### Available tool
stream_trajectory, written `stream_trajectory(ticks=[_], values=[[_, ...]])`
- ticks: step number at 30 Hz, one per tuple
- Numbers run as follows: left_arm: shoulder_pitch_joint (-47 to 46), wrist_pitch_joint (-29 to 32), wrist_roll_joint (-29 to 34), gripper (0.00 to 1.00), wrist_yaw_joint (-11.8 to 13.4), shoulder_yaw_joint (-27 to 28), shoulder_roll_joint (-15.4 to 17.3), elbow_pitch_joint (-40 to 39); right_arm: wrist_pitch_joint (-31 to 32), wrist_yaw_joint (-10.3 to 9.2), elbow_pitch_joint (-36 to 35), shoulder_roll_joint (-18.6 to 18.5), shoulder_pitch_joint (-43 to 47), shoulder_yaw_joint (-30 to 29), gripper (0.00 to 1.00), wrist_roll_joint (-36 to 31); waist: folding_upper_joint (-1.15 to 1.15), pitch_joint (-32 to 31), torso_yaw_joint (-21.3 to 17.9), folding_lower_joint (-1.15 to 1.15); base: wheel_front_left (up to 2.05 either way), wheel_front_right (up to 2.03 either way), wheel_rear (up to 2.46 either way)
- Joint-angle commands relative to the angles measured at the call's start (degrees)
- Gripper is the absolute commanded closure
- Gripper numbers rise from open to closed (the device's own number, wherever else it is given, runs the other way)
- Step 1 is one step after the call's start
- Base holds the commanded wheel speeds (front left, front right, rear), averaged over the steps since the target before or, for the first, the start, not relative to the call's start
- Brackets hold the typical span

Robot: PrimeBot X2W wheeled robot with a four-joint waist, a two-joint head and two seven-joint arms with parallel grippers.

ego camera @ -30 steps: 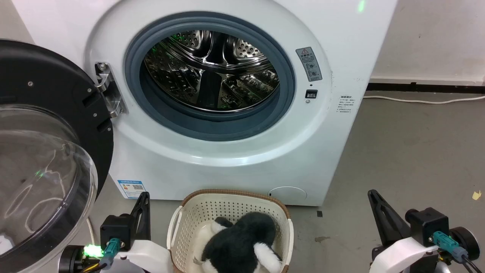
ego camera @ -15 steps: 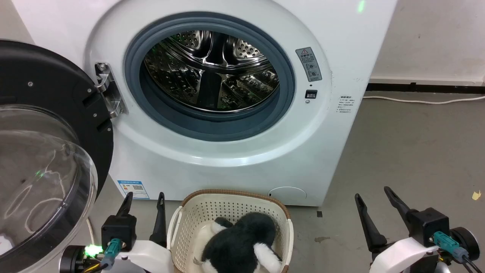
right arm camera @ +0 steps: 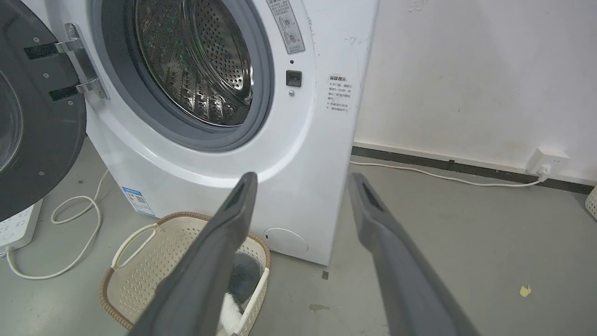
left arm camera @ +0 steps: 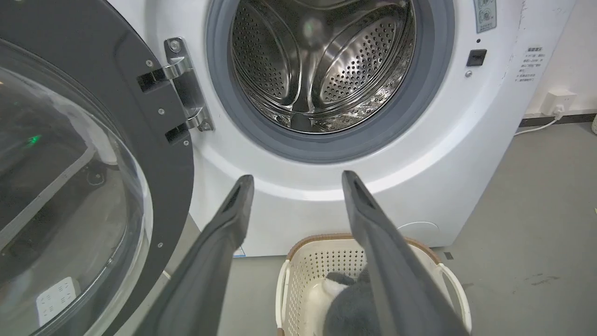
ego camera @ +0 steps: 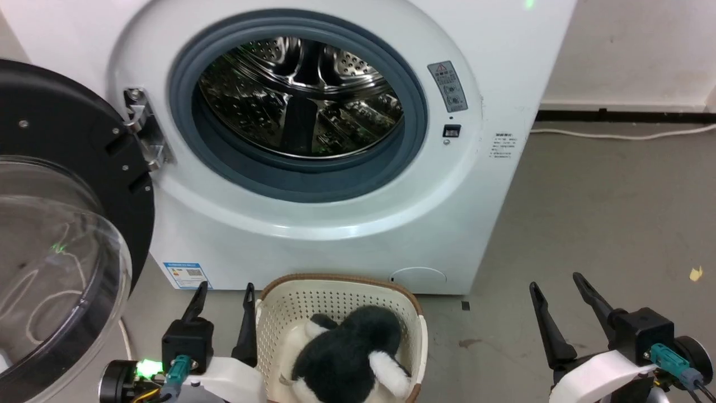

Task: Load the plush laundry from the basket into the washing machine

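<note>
The black-and-white plush laundry (ego camera: 349, 358) lies in the cream basket (ego camera: 291, 313) on the floor in front of the white washing machine (ego camera: 347, 224). Its steel drum (ego camera: 299, 95) stands bare, and the black-rimmed domed door (ego camera: 56, 224) is swung wide to the left. My left gripper (ego camera: 224, 291) is open just left of the basket, holding nothing. Well to the basket's right, my right gripper (ego camera: 554, 282) is open over the floor. The left wrist view has the basket (left arm camera: 303, 275) and plush laundry (left arm camera: 350, 308) behind the open fingers (left arm camera: 373, 224). In the right wrist view, the basket (right arm camera: 140, 261) sits at lower left.
A white cable (ego camera: 615, 134) runs along the baseboard at the right, to a wall socket (right arm camera: 545, 161). A power strip (right arm camera: 16, 226) and a looped cord (right arm camera: 74, 219) lie on the floor under the door. A yellow scrap (ego camera: 695, 273) lies on the grey floor.
Both grippers went from shut to open. The head camera has shifted a little, so the washer and basket sit slightly left and higher in view.
</note>
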Motion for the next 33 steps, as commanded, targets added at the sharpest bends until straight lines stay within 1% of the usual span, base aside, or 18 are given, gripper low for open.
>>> stream_trajectory(ticks=[1,13,22,33], values=[[-0.6,-0.7,0.1,0.00,0.4,-0.5,0.1,0.2,-0.6,-0.01,0.0,0.0,-0.2,-0.2,0.00,0.7,0.00,0.6,-0.4,0.00,0.00,0.00,0.00],[-3.3,-2.1,0.4,0.00,0.6,-2.1,1.1,3.0,-2.1,-0.01,-1.2,0.0,-1.8,-0.4,0.00,2.8,0.00,5.7,-3.2,0.00,0.00,0.00,0.00],[-6.9,-2.6,-0.7,0.00,0.5,-2.3,2.4,8.1,-3.3,-0.02,-1.6,0.0,-3.3,-0.3,0.00,5.1,0.00,10.5,-5.7,0.00,0.00,0.00,0.00],[-11.5,-1.2,-1.4,0.00,-1.3,-4.1,3.9,15.9,-4.6,-0.02,-1.9,0.0,-5.0,0.2,0.00,7.4,0.00,14.8,-8.4,0.00,0.00,0.00,0.00]])
